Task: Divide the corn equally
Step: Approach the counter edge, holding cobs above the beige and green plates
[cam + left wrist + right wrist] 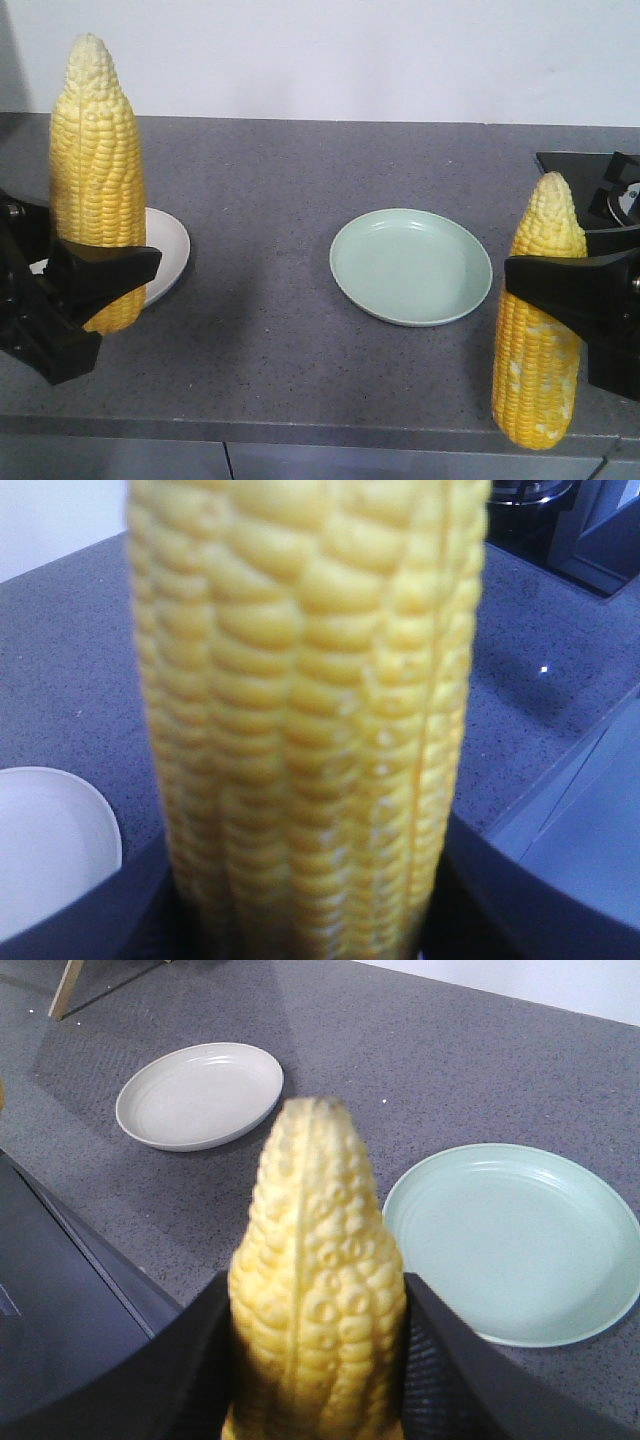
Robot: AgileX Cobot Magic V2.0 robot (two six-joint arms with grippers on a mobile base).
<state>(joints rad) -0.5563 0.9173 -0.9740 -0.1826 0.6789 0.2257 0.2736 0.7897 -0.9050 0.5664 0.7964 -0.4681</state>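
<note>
Front view: white plate (172,245) partly hidden behind left cob (98,170) and left gripper (105,270). Far finger of each gripper is hidden behind its cob. Left wrist view: cob fills the frame, blurred, both ends cut off. Right wrist view: base of right cob (318,1290) cut off at the bottom edge

Left cob upright, pale tip up, gripped low on its length, standing in front of the white plate. Right cob upright, gripped near mid-length by right gripper (550,285), to the right of green plate (410,265) and apart from it. Cannot tell whether either lower end touches the counter (280,180)

Both claws parted only to cob width, jaws pressed against the kernels, one cob held in each
</note>
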